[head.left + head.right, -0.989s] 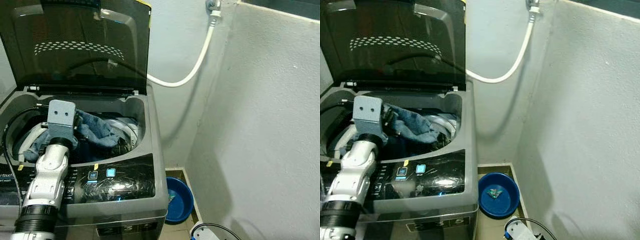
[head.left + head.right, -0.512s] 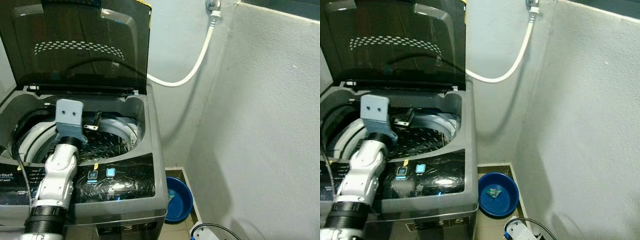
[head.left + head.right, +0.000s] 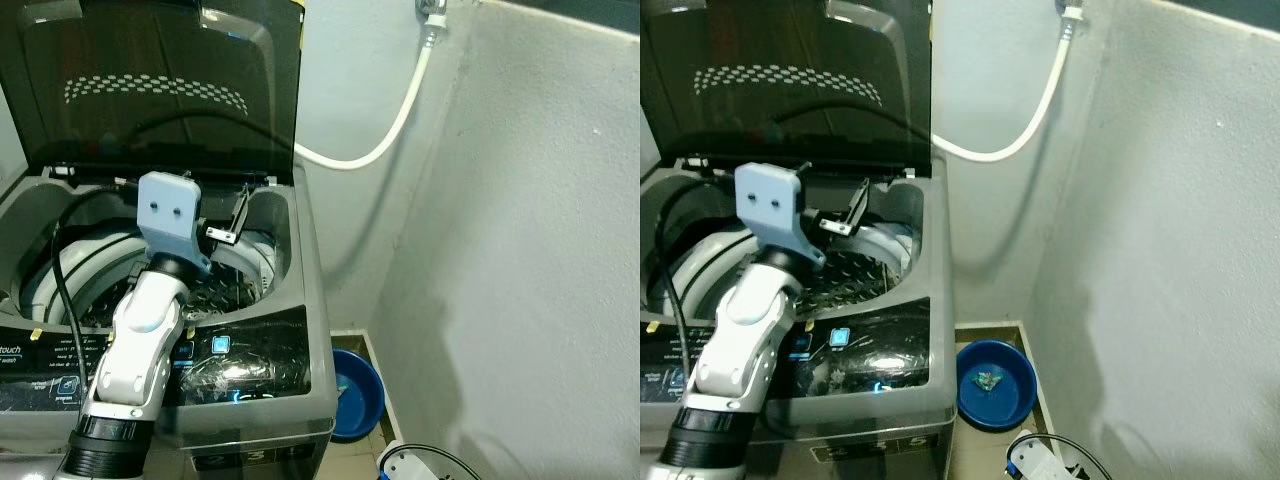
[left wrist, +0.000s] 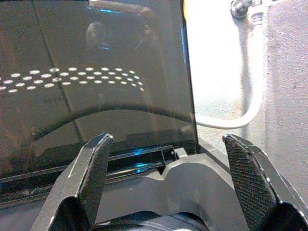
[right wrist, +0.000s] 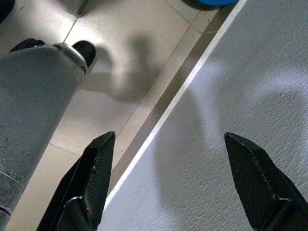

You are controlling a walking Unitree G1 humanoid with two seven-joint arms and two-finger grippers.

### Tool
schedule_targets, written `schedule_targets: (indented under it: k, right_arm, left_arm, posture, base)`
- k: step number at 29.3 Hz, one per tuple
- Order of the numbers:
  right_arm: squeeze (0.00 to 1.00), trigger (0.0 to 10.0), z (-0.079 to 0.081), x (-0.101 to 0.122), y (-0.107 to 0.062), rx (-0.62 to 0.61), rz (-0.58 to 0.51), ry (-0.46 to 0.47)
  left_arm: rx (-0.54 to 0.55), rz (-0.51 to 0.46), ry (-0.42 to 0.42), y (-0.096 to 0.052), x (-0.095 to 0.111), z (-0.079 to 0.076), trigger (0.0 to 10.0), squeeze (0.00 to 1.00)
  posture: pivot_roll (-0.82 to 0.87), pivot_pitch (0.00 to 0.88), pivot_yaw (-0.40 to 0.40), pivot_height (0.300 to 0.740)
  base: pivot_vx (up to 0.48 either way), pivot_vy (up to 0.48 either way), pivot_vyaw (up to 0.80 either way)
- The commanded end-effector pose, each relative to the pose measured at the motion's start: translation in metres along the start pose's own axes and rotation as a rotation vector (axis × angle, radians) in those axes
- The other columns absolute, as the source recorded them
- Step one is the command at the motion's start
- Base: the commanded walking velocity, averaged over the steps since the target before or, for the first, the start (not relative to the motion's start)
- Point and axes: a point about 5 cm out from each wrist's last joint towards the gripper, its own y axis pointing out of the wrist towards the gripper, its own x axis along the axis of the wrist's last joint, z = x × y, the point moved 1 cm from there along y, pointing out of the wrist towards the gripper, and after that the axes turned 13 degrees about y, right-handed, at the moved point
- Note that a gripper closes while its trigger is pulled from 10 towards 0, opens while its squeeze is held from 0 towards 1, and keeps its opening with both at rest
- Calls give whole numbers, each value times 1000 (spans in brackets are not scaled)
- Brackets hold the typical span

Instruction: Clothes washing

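Observation:
A grey top-loading washing machine (image 3: 290, 300) stands with its dark tinted lid (image 3: 160, 90) raised. My left gripper (image 3: 232, 220) hangs open and empty above the back right of the steel drum (image 3: 235, 280), near the lid hinge. Its two black fingers (image 4: 94, 178) are spread wide in the left wrist view, facing the lid, with nothing between them. I can make out no clothing in the visible part of the drum. My right gripper (image 5: 168, 183) is open and empty, hanging low beside the white wall (image 5: 231, 96) over the tiled floor.
A lit control panel (image 3: 220, 350) runs along the machine's front. A white hose (image 3: 400, 120) loops from a wall tap to the machine. A blue basin (image 3: 358, 395) sits on the floor between the machine and the right wall (image 3: 520, 280). My white right arm with a cable (image 3: 405, 465) shows at the bottom.
A second ago my left gripper held a blue garment over the drum. The garment has gone from sight, and the gripper has risen, empty, toward the back right.

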Motion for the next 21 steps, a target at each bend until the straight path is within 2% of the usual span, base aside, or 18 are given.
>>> schedule_targets:
  k: [1, 5, 9, 11, 21]
  right_arm:
    - [0, 10000, 2, -2, 0, 7, 7, -3]
    - [0, 10000, 2, -2, 0, 7, 7, -3]
    - [0, 10000, 2, -2, 0, 6, 7, -2]
    - [0, 10000, 2, -3, 0, 5, 9, 2]
    - [0, 10000, 3, -4, 0, 8, 11, 1]
  left_arm:
    - [-3, -2, -17, 1, 3, -1, 10000, 0]
    - [-5, -4, -20, 1, 4, -1, 10000, 0]
    - [-20, -2, -29, 0, 4, -6, 10000, 0]
    - [-39, -1, -45, 0, 6, -13, 10000, 0]
    - [-58, 6, -59, -1, 9, -20, 10000, 0]
  posture:
    - [215, 0, -110, 740]
    - [212, 0, -108, 740]
    - [209, 0, -107, 740]
    - [207, 0, -105, 740]
    - [206, 0, -104, 740]
  base:
    - [-322, 0, 0]
    - [-321, 0, 0]
    - [-319, 0, 0]
    - [-319, 0, 0]
    - [-324, 0, 0]
